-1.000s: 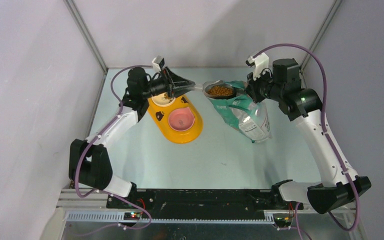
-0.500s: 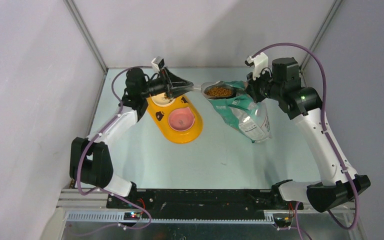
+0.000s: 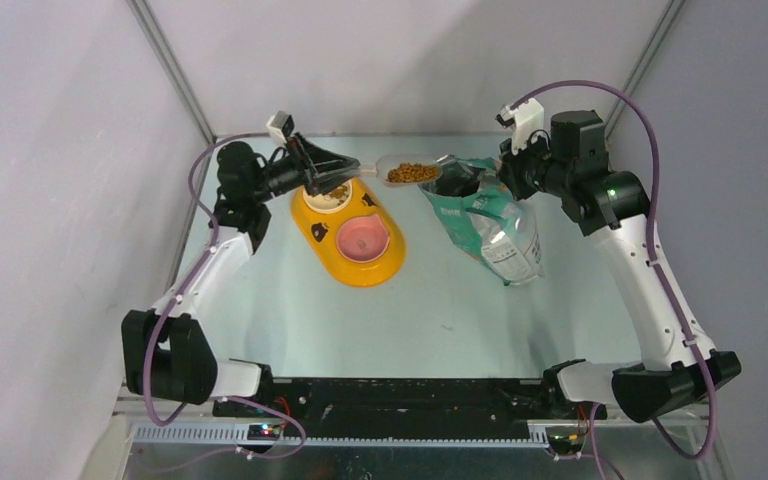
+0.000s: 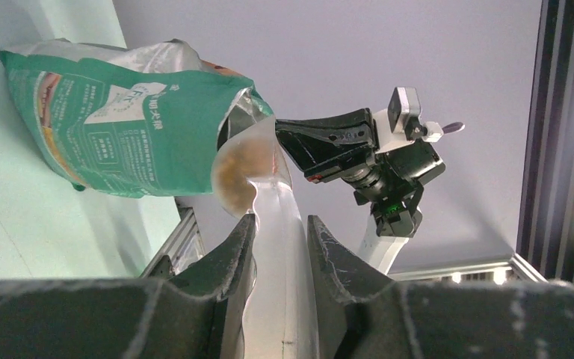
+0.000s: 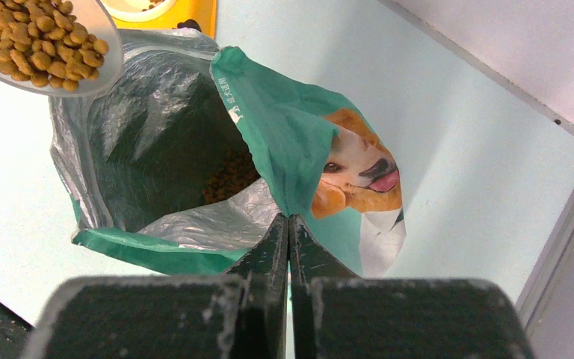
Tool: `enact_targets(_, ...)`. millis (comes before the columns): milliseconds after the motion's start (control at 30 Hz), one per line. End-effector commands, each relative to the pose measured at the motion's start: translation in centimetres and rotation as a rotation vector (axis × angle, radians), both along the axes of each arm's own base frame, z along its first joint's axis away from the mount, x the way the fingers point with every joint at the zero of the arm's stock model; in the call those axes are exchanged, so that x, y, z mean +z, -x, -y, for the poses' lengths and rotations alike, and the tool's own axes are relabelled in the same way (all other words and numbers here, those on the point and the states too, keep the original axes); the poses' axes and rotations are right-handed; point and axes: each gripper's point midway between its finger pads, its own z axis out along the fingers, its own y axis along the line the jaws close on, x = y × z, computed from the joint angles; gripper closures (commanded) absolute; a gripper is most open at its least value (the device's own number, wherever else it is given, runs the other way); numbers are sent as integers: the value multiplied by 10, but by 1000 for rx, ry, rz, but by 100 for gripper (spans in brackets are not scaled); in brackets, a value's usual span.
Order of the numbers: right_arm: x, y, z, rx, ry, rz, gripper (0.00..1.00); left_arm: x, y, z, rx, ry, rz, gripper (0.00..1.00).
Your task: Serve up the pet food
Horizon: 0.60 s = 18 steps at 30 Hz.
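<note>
A heaped load of pet food [image 3: 412,173] sits in a clear scoop [image 3: 382,166] above the counter's far edge, between the open pouch [image 3: 495,225] and the yellow feeder [image 3: 312,232]. The left claw [image 4: 278,247] clamps the scoop's handle; the right claw [image 5: 289,224] pinches the pouch's rim, fingers fully together. Holding the scoop level until it is over the feeder's far bowl [image 3: 332,195], then tipping slowly, should avoid spills.

Feeder [image 3: 318,232] and pouch [image 3: 500,235] on table [image 3: 440,310]
</note>
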Motion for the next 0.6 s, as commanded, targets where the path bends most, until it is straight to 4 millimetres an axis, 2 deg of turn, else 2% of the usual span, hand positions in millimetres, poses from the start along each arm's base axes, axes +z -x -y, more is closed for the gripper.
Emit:
enact_targets(0, 11, -11, 12, -44, 34, 33, 100, 10, 6, -19, 47, 14, 27, 100)
enact_targets(167, 12, -14, 13, -43, 37, 39, 100, 9, 3, -48, 146, 11, 31, 100)
enact_targets(233, 13, -16, 15, -50, 50, 45, 100, 11, 0, -71, 223, 6, 47, 100)
enact_targets(300, 16, -17, 18, -55, 59, 48, 100, 8, -2, -84, 266, -4, 54, 100)
enact_targets(567, 36, -20, 40, -127, 23, 64, 100, -29, -7, -119, 413, -90, 36, 100)
